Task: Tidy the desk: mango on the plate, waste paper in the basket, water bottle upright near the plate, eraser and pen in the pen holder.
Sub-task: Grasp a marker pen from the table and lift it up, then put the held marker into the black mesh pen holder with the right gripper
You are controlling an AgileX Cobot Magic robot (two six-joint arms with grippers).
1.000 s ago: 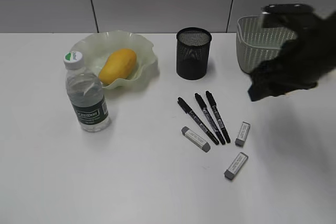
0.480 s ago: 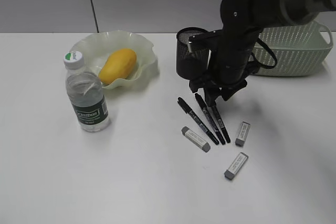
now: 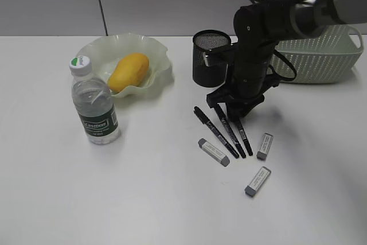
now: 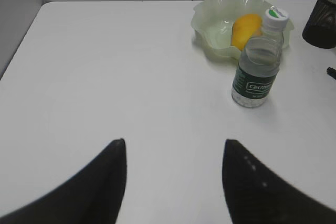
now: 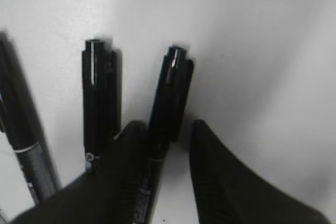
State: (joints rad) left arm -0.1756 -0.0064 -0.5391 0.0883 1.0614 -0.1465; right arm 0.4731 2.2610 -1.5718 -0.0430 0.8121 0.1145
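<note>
Three black pens (image 3: 229,133) lie side by side on the white desk (image 3: 143,199), with three grey erasers (image 3: 214,152) around them. My right gripper (image 3: 232,110) is down over the pens' far ends, open, its fingers (image 5: 165,129) either side of the rightmost pen (image 5: 173,82). The mango (image 3: 128,72) lies in the pale green plate (image 3: 160,50). The water bottle (image 3: 94,104) stands upright beside the plate. The black mesh pen holder (image 3: 209,61) stands behind the pens. My left gripper (image 4: 173,148) is open over bare desk. No waste paper shows.
The sage green basket (image 3: 321,55) stands at the back right, behind my right arm. Two of the erasers (image 3: 264,146) (image 3: 257,181) lie right of the pens. The left wrist view shows the bottle (image 4: 258,72), the mango (image 4: 244,27) and the plate (image 4: 210,22) ahead to the right.
My right arm swung from the basket at the right over to the pens and came down lower over them. The objects on the desk have not moved.
</note>
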